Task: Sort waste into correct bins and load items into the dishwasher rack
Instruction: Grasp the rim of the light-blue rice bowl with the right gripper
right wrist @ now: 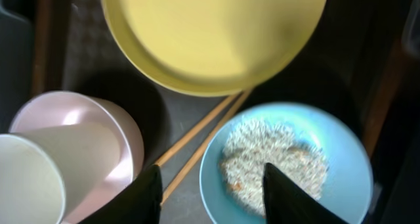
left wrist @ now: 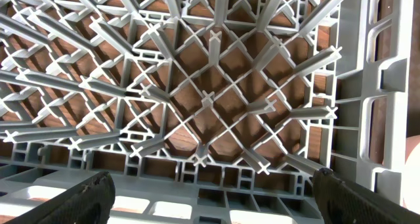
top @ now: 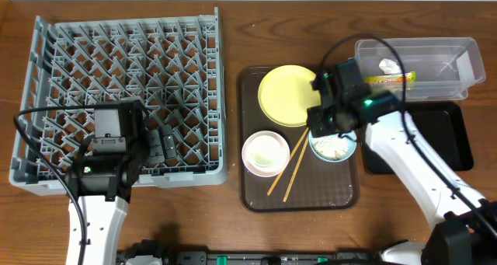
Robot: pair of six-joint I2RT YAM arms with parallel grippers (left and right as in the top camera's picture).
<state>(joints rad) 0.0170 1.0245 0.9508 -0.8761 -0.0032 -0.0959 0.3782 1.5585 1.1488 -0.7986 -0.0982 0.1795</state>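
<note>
The grey dishwasher rack (top: pixel 124 63) fills the left side and is empty; its lattice fills the left wrist view (left wrist: pixel 210 99). My left gripper (top: pixel 161 144) (left wrist: pixel 210 198) is open and empty over the rack's front edge. My right gripper (top: pixel 330 129) (right wrist: pixel 213 198) is half open and closing, straddling the left rim of the light blue bowl (top: pixel 335 147) (right wrist: pixel 341 158), which holds rice crumbs (right wrist: pixel 275 165). Two chopsticks (top: pixel 289 172) (right wrist: pixel 197 135) lie beside the bowl. The yellow plate (top: pixel 286 94) (right wrist: pixel 216 33) lies behind. The white cup (top: pixel 264 152) (right wrist: pixel 26 178) sits in the pinkish-white bowl (top: pixel 250 152) (right wrist: pixel 98 125).
The dishes lie on a brown serving tray (top: pixel 311 195). A clear tub (top: pixel 443 63) at the back right holds a white tissue (top: pixel 387 65) and the green-and-orange wrapper (top: pixel 392 80). A black tray (top: pixel 439 141) lies in front of it, under my right arm.
</note>
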